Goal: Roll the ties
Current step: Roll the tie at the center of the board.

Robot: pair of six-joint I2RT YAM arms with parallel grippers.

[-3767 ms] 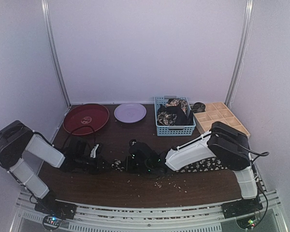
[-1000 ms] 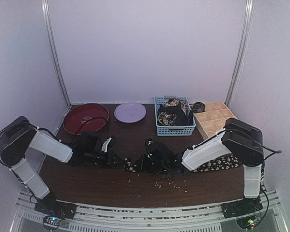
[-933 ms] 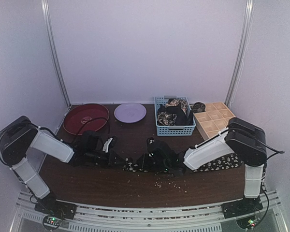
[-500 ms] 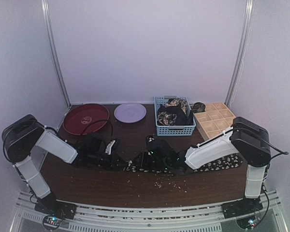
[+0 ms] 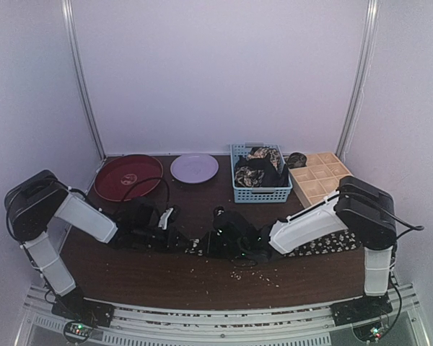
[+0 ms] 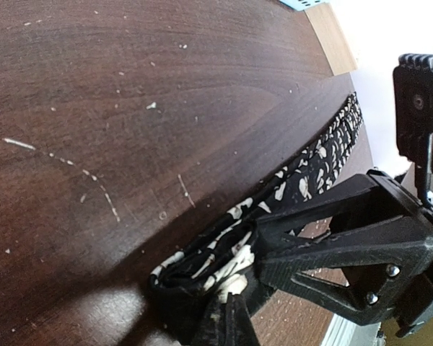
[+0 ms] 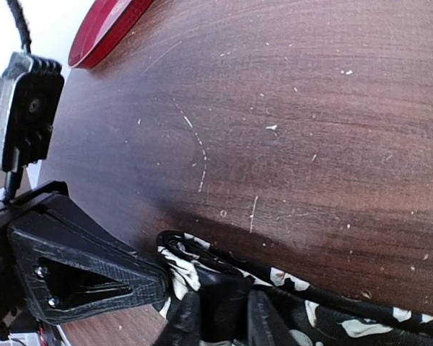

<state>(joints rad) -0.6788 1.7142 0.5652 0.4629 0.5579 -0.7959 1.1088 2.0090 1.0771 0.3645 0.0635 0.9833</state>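
Observation:
A black tie with cream floral print (image 5: pixel 317 245) lies flat along the front right of the table. Its left end is wound into a small roll (image 5: pixel 195 246) between my two grippers. My left gripper (image 5: pixel 182 240) holds the roll from the left, and my right gripper (image 5: pixel 211 244) holds it from the right. In the left wrist view the roll (image 6: pixel 202 267) sits at my left gripper (image 6: pixel 227 306), whose jaws are closed on it, and the flat tie (image 6: pixel 325 155) runs away to the upper right. In the right wrist view my right gripper (image 7: pixel 220 310) pinches black fabric of the roll (image 7: pixel 180 252).
A blue mesh basket (image 5: pixel 262 193) with more ties stands at the back, with a tan gridded tray (image 5: pixel 325 176) to its right holding a rolled tie (image 5: pixel 296 160). A red plate (image 5: pixel 128 176) and a lavender plate (image 5: pixel 194 167) sit at the back left. Crumbs lie at the front.
Both grippers have moved to the right along the tie with the roll between them. The flat stretch of tie is shorter. In the last half second they barely shifted.

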